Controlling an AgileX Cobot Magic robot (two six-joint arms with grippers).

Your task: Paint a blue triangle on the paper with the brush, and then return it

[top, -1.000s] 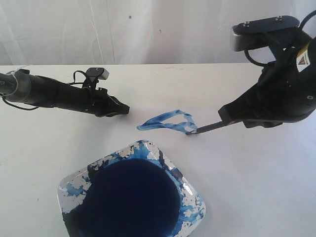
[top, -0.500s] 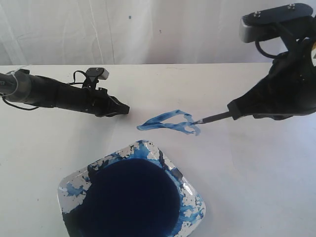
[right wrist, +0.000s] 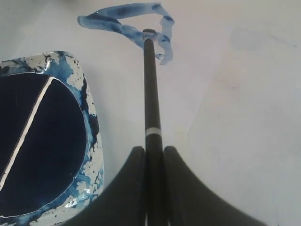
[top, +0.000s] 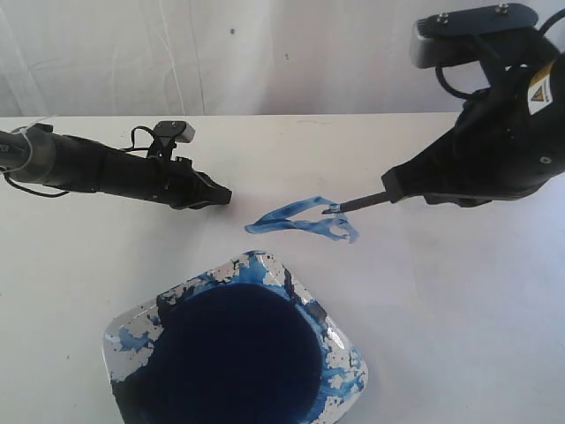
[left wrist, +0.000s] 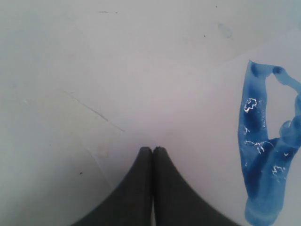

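The blue triangle point(top: 291, 224) is a flat outline of uneven strokes on the paper point(right wrist: 188, 61), which is barely paler than the table. My right gripper point(top: 393, 196) is shut on the black handle of the brush point(top: 362, 203), right of the triangle. The brush tip sits over the triangle's right part; whether it touches is unclear. In the right wrist view the brush point(right wrist: 150, 94) runs straight out from between the fingers of the right gripper point(right wrist: 150, 149) to the triangle point(right wrist: 117, 21). My left gripper point(top: 225, 193) rests shut and empty left of the triangle. The left wrist view shows it point(left wrist: 153, 148) near the triangle point(left wrist: 256, 155).
A square paint-smeared dish point(top: 132, 331) holding a dark blue paint pool point(top: 238, 353) stands near the front, below the triangle. Its rim point(right wrist: 91, 160) lies well below and to the left of the right gripper. A white curtain hangs behind the table's far edge.
The right arm lifted the brush off the triangle's lower right corner, then swung it left. The tip now sits higher, over the triangle's right side. The left arm has not moved.
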